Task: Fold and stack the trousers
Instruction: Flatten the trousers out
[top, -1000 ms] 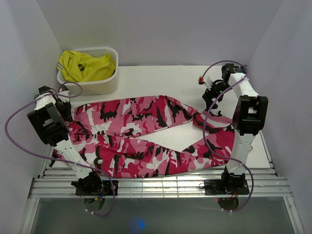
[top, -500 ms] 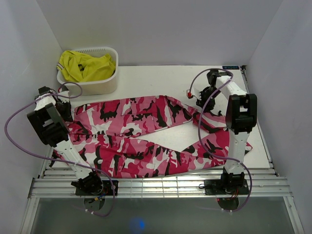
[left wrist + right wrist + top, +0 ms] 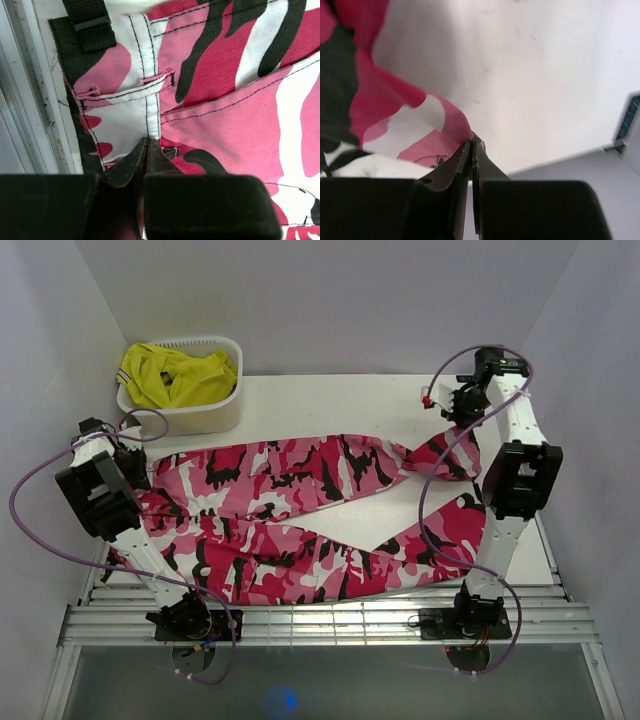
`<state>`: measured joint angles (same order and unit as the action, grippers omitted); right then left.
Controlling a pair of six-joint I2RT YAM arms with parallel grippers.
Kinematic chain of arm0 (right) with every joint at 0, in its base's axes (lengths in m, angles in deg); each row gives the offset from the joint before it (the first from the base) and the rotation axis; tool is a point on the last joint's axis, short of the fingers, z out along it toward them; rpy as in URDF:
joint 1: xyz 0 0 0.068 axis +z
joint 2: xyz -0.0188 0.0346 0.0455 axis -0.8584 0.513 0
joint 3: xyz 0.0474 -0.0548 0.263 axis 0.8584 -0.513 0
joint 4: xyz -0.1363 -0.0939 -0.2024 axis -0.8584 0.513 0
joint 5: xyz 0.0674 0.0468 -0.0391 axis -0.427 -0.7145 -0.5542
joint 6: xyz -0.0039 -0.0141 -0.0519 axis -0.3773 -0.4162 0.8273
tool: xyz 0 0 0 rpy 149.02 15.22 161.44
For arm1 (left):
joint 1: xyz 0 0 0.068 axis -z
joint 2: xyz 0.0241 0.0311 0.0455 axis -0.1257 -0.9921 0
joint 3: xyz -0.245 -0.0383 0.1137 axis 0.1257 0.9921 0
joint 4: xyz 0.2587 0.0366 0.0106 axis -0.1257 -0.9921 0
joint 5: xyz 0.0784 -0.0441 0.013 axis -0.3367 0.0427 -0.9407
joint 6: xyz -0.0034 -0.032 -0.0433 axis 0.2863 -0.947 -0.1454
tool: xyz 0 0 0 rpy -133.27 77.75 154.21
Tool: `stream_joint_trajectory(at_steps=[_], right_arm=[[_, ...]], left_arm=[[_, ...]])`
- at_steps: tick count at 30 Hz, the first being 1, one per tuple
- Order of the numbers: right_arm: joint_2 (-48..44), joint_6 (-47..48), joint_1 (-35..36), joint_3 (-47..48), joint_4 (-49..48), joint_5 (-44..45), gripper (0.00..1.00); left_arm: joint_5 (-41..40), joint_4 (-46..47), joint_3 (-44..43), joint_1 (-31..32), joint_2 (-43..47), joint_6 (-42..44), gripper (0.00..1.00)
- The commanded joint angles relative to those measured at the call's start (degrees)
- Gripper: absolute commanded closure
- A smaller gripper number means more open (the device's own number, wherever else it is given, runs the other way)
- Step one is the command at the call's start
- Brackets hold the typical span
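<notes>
Trousers [image 3: 300, 510] in pink, white, dark red and black camouflage twill are sprawling across your white table [image 3: 330, 400], from near edge to middle. Your left gripper [image 3: 148, 144] is pinching the stitched waistband beside a belt loop. Farther back, your right gripper [image 3: 471, 141] is now clamping a limp leg hem it was hovering open over, seemingly lifting it, so the fold is starting.

fingers [image 3: 471, 145] pinching trousers [image 3: 385, 100] edge, lifted
</notes>
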<state>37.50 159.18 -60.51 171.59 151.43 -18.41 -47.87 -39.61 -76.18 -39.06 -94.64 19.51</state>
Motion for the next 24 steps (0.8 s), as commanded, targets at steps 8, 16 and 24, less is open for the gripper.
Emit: stream_joint_trajectory(at_steps=[8, 16, 24], right_arm=[[-32.35, 13.14, -9.16, -33.34, -7.22, 0.89, 0.92], [-57.6, 31.98, -20.07, -72.01, -39.73, 1.09, 0.92], [-54.91, 19.27, -20.69, -65.57, -37.44, -1.89, 0.29]], left_arm=[[3.2, -2.18, 2.78, 0.11, 2.72, 0.16, 0.95], [3.55, -2.26, 2.79, 0.02, 2.54, 0.25, 0.96], [7.67, -5.95, 1.46, 0.02, 6.84, 5.59, 0.76]])
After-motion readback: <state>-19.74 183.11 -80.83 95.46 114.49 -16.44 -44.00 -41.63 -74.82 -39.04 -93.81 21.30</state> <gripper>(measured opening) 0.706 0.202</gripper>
